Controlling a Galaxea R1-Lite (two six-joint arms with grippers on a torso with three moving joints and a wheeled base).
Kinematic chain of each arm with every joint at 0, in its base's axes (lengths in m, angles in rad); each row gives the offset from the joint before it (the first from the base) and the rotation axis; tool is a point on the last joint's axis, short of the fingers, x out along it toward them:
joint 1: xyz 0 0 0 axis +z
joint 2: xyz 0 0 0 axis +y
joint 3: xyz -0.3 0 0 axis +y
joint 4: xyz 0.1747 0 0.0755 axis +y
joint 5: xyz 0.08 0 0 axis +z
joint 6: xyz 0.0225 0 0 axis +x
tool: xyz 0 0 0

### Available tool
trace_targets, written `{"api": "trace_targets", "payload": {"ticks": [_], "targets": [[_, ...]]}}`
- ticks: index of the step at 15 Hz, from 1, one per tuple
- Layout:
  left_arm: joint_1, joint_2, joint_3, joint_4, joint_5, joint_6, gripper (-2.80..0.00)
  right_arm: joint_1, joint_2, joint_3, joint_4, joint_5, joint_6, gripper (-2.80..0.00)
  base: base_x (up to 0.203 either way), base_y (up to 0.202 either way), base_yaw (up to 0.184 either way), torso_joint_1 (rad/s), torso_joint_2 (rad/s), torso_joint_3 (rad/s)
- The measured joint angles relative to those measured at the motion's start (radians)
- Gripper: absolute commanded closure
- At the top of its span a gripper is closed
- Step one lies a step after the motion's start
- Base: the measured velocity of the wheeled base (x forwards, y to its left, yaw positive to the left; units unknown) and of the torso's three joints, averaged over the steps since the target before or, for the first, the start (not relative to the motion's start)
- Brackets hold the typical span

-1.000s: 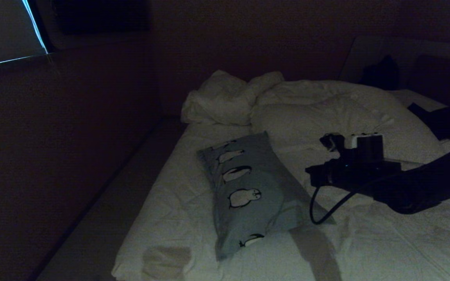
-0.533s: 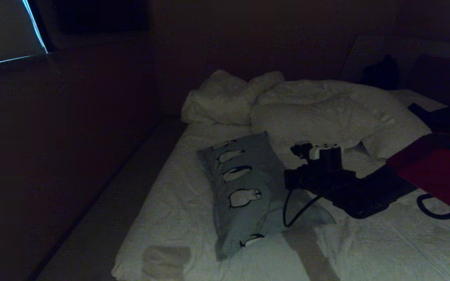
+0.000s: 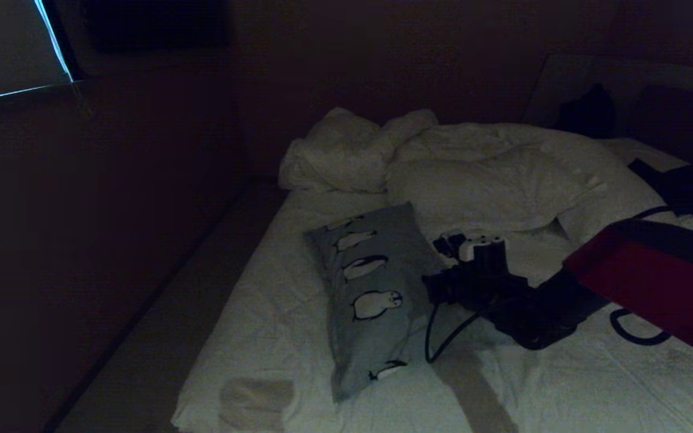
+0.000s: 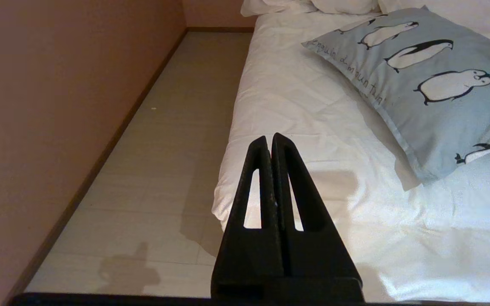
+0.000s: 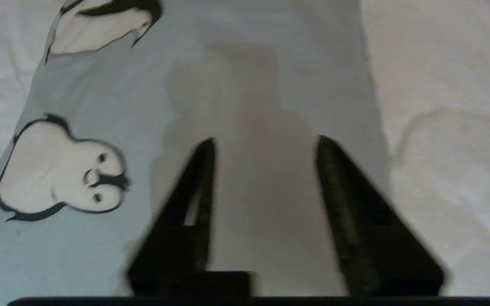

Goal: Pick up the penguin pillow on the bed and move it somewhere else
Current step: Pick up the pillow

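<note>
One pillow in play: the penguin pillow (image 3: 376,294) lies flat on the bed (image 3: 274,313), toward the bed's left edge, its long side running from the foot up toward the heaped bedding
Pillow print: a row of black-and-white penguins and a line of dark script along one long edge, read clearly in the left wrist view (image 4: 423,80)
Right gripper (image 3: 443,243): reaches in from the right above the pillow's right edge; in the right wrist view (image 5: 266,142) its two fingers stand well apart with the blue-grey cover between them, holding nothing
Left gripper (image 4: 272,140): fingers pressed together, empty, pointing at the near left corner of the bed beside the floor (image 4: 164,148)
Duvet (image 3: 491,174): rumpled white heap at the far end of the bed, just beyond the pillow
Cable (image 3: 443,337): dark loop hanging from the right arm over the pillow's lower right part
</note>
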State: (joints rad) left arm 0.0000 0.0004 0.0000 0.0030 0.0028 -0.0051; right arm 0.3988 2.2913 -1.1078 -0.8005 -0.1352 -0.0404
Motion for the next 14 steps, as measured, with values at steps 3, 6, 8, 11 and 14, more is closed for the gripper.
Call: {"api": "trace_targets", "payload": {"ticks": [3,6,8,11,14], "targets": [[0.0,0.0,0.0,0.0,0.0,0.0,0.0,0.036,0.026,0.0,-0.02,-0.03,0.001,-2.8,0.0,0.0,0.0,0.0,0.0,0.0],[0.0,0.0,0.0,0.0,0.0,0.0,0.0,0.054,0.062,-0.021,-0.02,-0.057,0.007,-2.8,0.0,0.0,0.0,0.0,0.0,0.0],[0.0,0.0,0.0,0.0,0.0,0.0,0.0,0.068,0.095,-0.031,-0.021,-0.07,0.007,-2.8,0.0,0.0,0.0,0.0,0.0,0.0],[0.0,0.0,0.0,0.0,0.0,0.0,0.0,0.08,0.159,-0.063,-0.019,-0.083,0.013,-2.8,0.0,0.0,0.0,0.0,0.0,0.0],[0.0,0.0,0.0,0.0,0.0,0.0,0.0,0.084,0.222,-0.095,-0.018,-0.096,0.014,-2.8,0.0,0.0,0.0,0.0,0.0,0.0]]}}
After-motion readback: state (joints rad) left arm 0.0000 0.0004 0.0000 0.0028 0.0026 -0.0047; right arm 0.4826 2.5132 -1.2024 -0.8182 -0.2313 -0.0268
